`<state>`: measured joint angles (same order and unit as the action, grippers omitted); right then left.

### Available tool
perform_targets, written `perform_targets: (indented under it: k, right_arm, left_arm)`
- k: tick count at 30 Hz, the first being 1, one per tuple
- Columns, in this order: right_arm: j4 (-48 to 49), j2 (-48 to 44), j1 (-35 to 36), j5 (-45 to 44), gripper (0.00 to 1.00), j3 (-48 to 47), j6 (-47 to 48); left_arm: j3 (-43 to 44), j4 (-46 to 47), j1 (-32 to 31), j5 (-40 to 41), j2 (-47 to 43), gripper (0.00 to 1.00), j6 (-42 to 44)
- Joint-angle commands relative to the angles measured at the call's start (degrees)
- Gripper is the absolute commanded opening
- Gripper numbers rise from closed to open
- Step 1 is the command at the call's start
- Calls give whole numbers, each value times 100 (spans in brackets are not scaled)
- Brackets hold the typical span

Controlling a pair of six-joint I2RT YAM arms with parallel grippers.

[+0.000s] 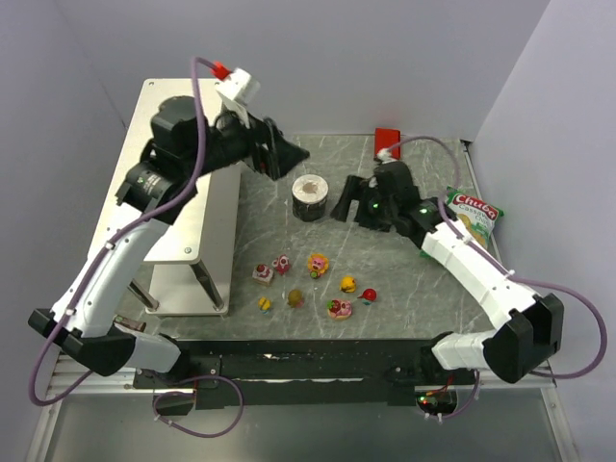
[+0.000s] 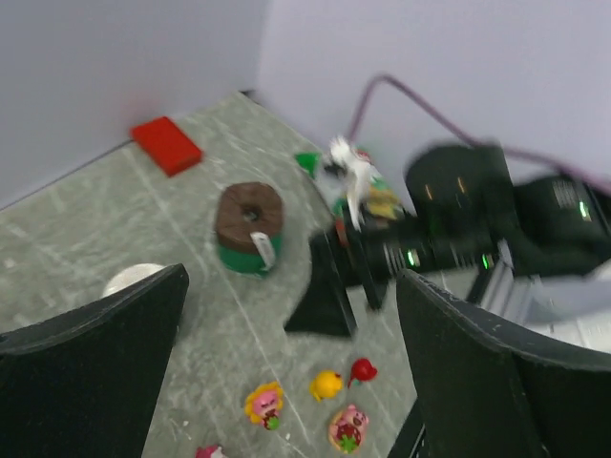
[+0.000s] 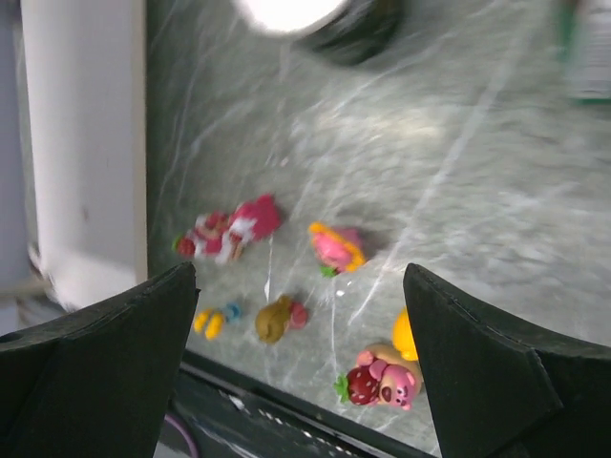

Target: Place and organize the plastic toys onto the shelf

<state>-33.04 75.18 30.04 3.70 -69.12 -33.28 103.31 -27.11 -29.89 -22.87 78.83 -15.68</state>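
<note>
Several tiny plastic toys lie on the grey mat in front of the arms: a pink-red pair [image 1: 272, 269], a yellow-pink one [image 1: 318, 262], a yellow one [image 1: 348, 284], a red one [image 1: 369, 294], a strawberry bear [image 1: 338, 309], a brown one [image 1: 295, 298] and a small yellow one [image 1: 264, 303]. The shelf [image 1: 207, 217] stands at the left with nothing on its top. My left gripper [image 1: 292, 158] is open and empty, high beside the shelf's far right corner. My right gripper [image 1: 343, 203] is open and empty behind the toys. The right wrist view shows the bear [image 3: 380, 382] and the brown toy [image 3: 277, 318] below its fingers [image 3: 496, 372].
A black roll with a white top stands between the two grippers; it also shows in the left wrist view [image 2: 250, 227]. A red block [image 1: 387, 137] lies at the back wall. A green chip bag [image 1: 474, 214] lies at the right. Walls close the back and right.
</note>
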Motion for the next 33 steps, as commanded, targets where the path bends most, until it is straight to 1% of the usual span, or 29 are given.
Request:
perform_targets:
  k: [1,2,3,5,6,8,9,12,16,21,25,30,33]
  right_arm:
    - [-247,-714,-1014,-292,94,231,-855]
    - [-238,-819,-1183,-291,94,346,-969]
    - [-264,-1003,-1324,-309,94,495,-1005]
    - [-308,-1145,-1631,-344,94,592,-979]
    - [-335,-1233,-1711,-353,94,628,-962]
    - [-414,-1277,-1913,-327,94,654,-917]
    - [-431,-1277,-1984,-266,94,654,-917]
    - [-493,-1260,-2151,-125,94,742,-935]
    - [-493,-1304,-2274,-11,94,918,-1005]
    - [-511,-1339,-2406,122,94,1085,-1014]
    - [-502,-1365,-2486,183,94,1182,-1005]
    - [-484,-1383,-2538,254,94,1313,-996]
    - [-405,-1427,-2591,350,94,1427,-1032]
  left_arm:
    - [-433,-13,-552,-771,-8,97,627]
    - [-504,-57,-701,-710,10,97,689]
    - [-618,-83,-1007,-631,36,98,811]
    - [-671,-223,-1334,-351,220,99,926]
    - [-654,-381,-1666,16,317,99,1057]
    - [-663,-522,-1932,405,607,99,1128]
    - [-671,-688,-2133,754,712,98,1198]
    - [-698,-1031,-2380,1379,1178,96,1287]
    - [-838,-1243,-2583,1777,1731,93,1348]
    - [-1479,-884,-2654,1699,1899,91,1287]
    - [-1787,-831,-2654,1742,2075,85,1296]
    - [-2183,-682,-2636,2119,1997,82,1366]
    - [-2455,-532,-2575,2164,1865,82,1454]
